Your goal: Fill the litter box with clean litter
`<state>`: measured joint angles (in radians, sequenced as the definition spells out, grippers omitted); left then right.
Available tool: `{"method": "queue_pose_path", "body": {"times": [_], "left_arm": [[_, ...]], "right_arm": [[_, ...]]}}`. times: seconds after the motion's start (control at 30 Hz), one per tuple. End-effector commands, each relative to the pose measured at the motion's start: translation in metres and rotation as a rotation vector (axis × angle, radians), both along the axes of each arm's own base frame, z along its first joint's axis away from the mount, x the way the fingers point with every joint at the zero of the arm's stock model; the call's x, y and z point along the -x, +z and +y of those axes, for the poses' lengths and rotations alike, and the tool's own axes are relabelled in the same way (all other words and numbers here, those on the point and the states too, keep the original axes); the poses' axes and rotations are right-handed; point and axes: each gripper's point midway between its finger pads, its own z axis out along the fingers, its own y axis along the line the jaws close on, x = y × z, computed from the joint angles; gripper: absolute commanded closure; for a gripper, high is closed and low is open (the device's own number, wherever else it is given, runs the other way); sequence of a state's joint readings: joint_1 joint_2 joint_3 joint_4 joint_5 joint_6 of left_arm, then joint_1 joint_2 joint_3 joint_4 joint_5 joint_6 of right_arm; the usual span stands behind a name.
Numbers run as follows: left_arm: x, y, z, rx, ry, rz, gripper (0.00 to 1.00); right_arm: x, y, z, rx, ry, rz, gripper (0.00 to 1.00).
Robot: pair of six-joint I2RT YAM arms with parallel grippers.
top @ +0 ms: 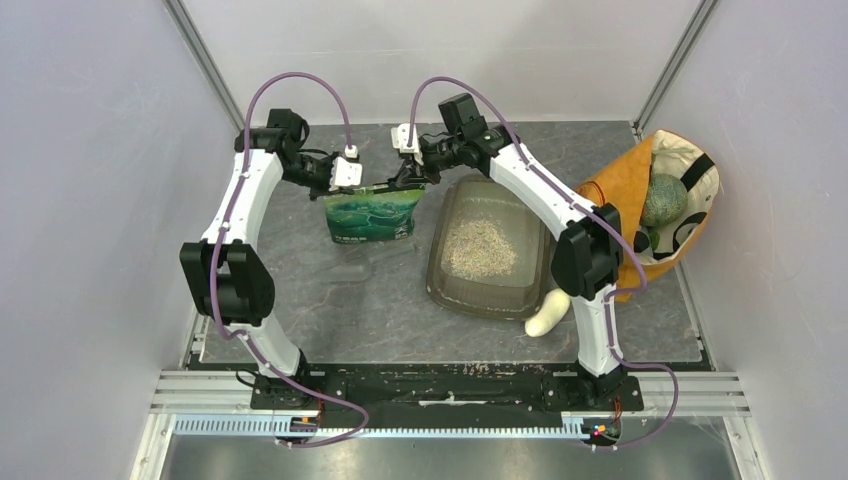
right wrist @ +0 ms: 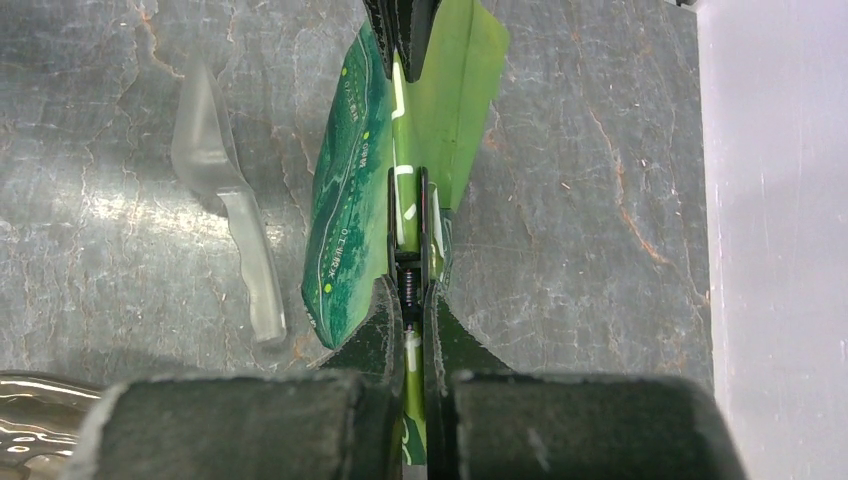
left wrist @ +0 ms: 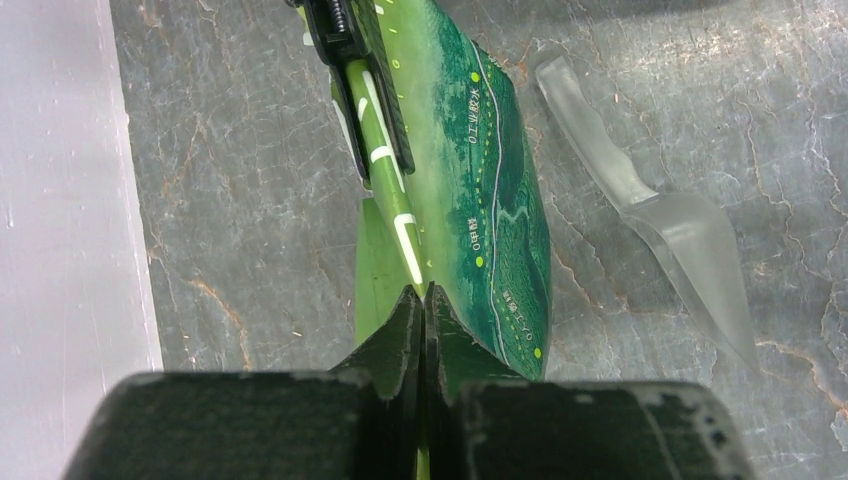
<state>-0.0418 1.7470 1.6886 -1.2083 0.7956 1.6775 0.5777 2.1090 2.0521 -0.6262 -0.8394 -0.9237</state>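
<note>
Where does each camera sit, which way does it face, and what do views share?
Top external: above and behind the bases, looking down; both arms whole, left gripper holding the green bag and right gripper the black clip on it, beside the litter box.
Left wrist: on the left arm, looking down past its shut fingers along the bag's top.
Right wrist: likewise, from the bag's opposite end.
Shared: both wrist views show the bag and a clear scoop.

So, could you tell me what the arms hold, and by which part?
The green pouch, by its top edge: left gripper one end, right gripper the black clip at the other.
</note>
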Motion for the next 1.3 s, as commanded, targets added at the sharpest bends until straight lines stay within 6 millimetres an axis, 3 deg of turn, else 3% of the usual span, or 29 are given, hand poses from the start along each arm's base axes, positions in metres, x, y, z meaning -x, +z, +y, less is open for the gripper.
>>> {"method": "queue_pose_path", "body": {"times": [0.0, 0.27, 0.63, 0.87, 1.1, 1.27], "left_arm": [[0.005, 0.008, -0.002, -0.005, -0.041, -0.044, 0.98], [0.002, 0.008, -0.001, -0.015, -0.042, -0.050, 0.98], [0.001, 0.008, -0.001, -0.020, -0.040, -0.048, 0.98], [0.000, 0.007, 0.000, -0.024, -0.042, -0.051, 0.98], [0.000, 0.005, 0.000, -0.029, -0.050, -0.055, 0.98], [0.001, 0.005, -0.001, -0.031, -0.051, -0.054, 0.98]], "right_arm": [[0.000, 0.003, -0.002, -0.052, 0.024, 0.029, 1.00], [-0.007, -0.006, -0.015, -0.055, 0.009, 0.060, 1.00], [-0.006, -0.014, -0.013, -0.071, 0.018, 0.090, 1.00], [-0.009, -0.016, -0.011, -0.077, 0.005, 0.099, 0.63], [-0.010, -0.014, -0.010, -0.086, 0.001, 0.097, 0.44], [-0.010, 0.005, -0.009, -0.122, -0.019, 0.098, 0.26]]}}
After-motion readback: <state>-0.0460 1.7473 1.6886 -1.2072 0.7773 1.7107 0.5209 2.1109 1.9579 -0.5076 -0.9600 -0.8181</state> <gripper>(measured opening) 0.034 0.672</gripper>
